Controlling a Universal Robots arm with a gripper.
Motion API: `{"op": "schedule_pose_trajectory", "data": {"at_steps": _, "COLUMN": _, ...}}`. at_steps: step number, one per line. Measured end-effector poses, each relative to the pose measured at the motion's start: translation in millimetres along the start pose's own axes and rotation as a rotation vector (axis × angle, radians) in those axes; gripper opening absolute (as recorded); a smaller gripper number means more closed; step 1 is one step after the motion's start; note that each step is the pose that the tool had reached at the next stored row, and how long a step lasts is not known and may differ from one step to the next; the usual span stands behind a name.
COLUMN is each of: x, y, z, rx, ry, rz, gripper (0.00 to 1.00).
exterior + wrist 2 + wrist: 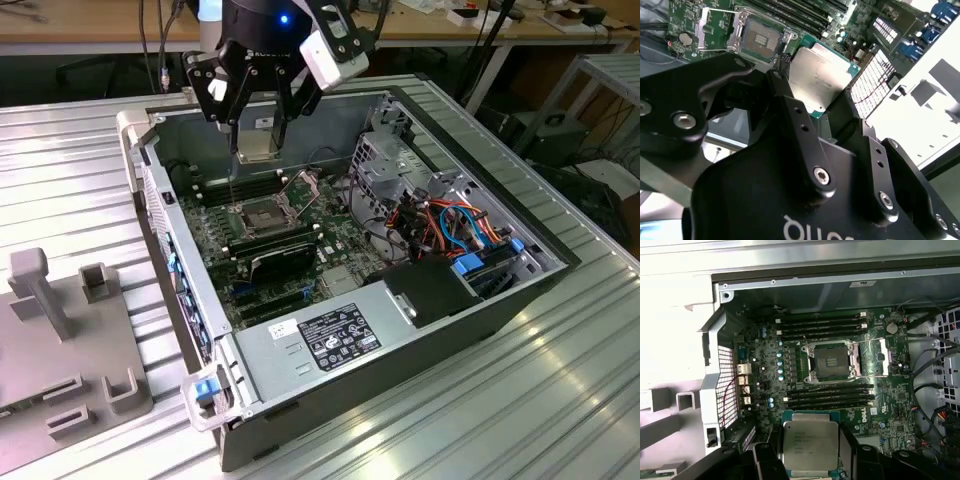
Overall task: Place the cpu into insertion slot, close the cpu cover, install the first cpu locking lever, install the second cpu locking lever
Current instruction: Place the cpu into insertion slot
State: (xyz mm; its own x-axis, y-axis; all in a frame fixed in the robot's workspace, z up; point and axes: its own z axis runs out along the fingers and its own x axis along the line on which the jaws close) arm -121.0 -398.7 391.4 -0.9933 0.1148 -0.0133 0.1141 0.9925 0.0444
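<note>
Tool [258, 135] clamped on the cpu [810, 445], hovering above the open insertion slot [831, 361]. I judge it needs squaring to the slot's rim and keeping level, so it seats without scraping.

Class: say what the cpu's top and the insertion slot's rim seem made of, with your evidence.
The cpu top looks like dull metal: silver-beige with a soft sheen, edged by green board. The insertion slot rim seems bare bright metal, glinting silver; its dark centre, perhaps plastic.
</note>
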Motion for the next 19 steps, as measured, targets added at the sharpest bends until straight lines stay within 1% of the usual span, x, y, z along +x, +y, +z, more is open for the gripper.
{"op": "schedule_pose_trajectory", "data": {"at_steps": 1, "x": -0.1, "y": 0.2, "z": 0.2, "rx": 0.0001, "ry": -0.0007, "rz": 0.015, "gripper": 0.55}}
{"op": "schedule_pose_trajectory", "data": {"at_steps": 6, "x": -0.1, "y": 0.1, "z": 0.1, "rx": 0.0005, "ry": -0.0013, "rz": 0.03, "gripper": 0.55}}
{"op": "schedule_pose_trajectory", "data": {"at_steps": 8, "x": -0.1, "y": 0.1, "z": 0.1, "rx": 0.0006, "ry": -0.0018, "rz": 0.041, "gripper": 0.55}}
{"op": "schedule_pose_trajectory", "data": {"at_steps": 11, "x": -0.1, "y": 0.2, "z": 0.1, "rx": 0.0012, "ry": -0.0033, "rz": 0.077, "gripper": 0.55}}
{"op": "schedule_pose_trajectory", "data": {"at_steps": 19, "x": 0.0, "y": 0.8, "z": 0.2, "rx": 0.0012, "ry": -0.0035, "rz": 0.081, "gripper": 0.55}}
